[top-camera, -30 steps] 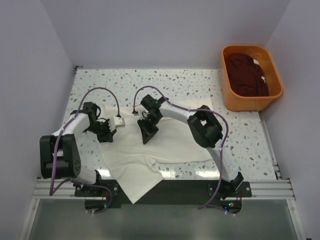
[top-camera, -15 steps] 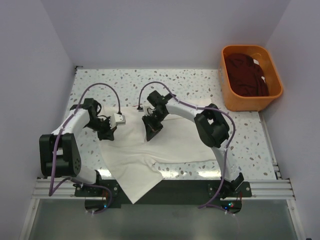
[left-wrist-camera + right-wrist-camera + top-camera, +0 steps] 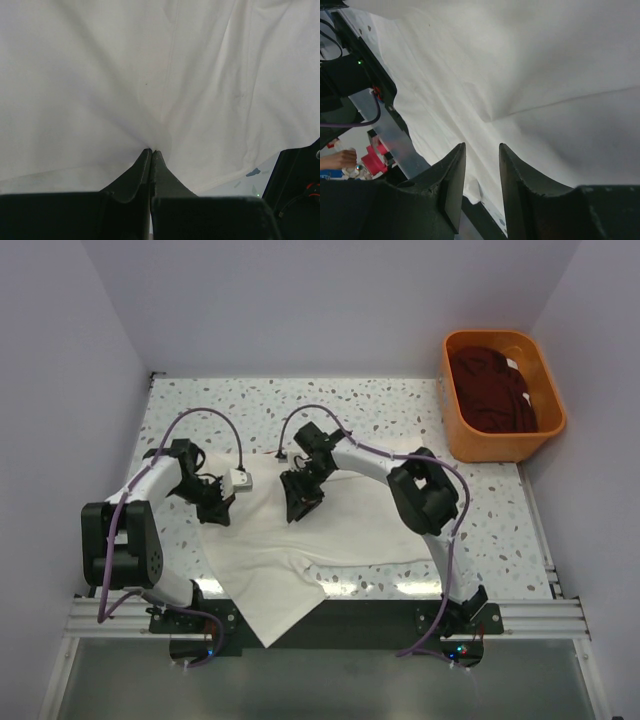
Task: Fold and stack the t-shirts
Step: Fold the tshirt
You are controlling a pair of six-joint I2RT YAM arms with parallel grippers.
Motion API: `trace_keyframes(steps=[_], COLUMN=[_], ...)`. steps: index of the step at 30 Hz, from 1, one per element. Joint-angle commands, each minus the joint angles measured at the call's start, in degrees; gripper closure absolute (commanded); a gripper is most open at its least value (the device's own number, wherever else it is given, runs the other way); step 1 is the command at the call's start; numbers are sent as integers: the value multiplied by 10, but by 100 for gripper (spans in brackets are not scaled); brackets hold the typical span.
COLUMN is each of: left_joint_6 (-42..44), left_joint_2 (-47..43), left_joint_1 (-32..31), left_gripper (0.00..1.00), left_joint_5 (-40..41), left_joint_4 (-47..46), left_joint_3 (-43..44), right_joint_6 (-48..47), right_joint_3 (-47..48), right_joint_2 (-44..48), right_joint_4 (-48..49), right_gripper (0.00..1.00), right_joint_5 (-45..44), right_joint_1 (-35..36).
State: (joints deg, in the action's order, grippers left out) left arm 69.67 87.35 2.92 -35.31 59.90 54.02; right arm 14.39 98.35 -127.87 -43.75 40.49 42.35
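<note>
Left end effector (image 3: 151, 152): we find its fingers pressed fully together, pinching a small fold of the cream-white t-shirt (image 3: 300, 540). Creases fan out from the tips.
Right end effector (image 3: 481, 147): we find its fingers parted by a modest gap with nothing between them. The cloth lies just below.
Cream-white t-shirt: it is spread out and wrinkled under both end effectors, and runs from them back towards the arm bases. One corner hangs over the near edge. A seam runs ahead of the left end effector, and a folded edge lies ahead of the right one.
Maroon t-shirt (image 3: 490, 390): bunched inside the orange tub (image 3: 500, 448), well apart from the right end effector, off to its far right.
Counter (image 3: 400, 410): pale speckled terrazzo, showing beyond and beside both end effectors.
Room: plain pale lilac walls (image 3: 300, 310) close in on three sides.
</note>
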Motion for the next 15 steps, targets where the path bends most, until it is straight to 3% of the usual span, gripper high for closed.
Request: trace_keyframes(steps=[1,15], left_joint_6=[2,-7], left_joint_2=[3,3], left_joint_1=[-2,-2], left_gripper=[100,100], left_joint_5=[-14,-19], left_joint_4=[7,7], left_joint_3=[16,15], right_joint_6=[43,61], right_joint_3=[10,25], right_joint_2=[-10,-42], right_joint_4=[34,45], right_gripper=[63,64], right_joint_5=[6,-3], right_joint_1=[12,19])
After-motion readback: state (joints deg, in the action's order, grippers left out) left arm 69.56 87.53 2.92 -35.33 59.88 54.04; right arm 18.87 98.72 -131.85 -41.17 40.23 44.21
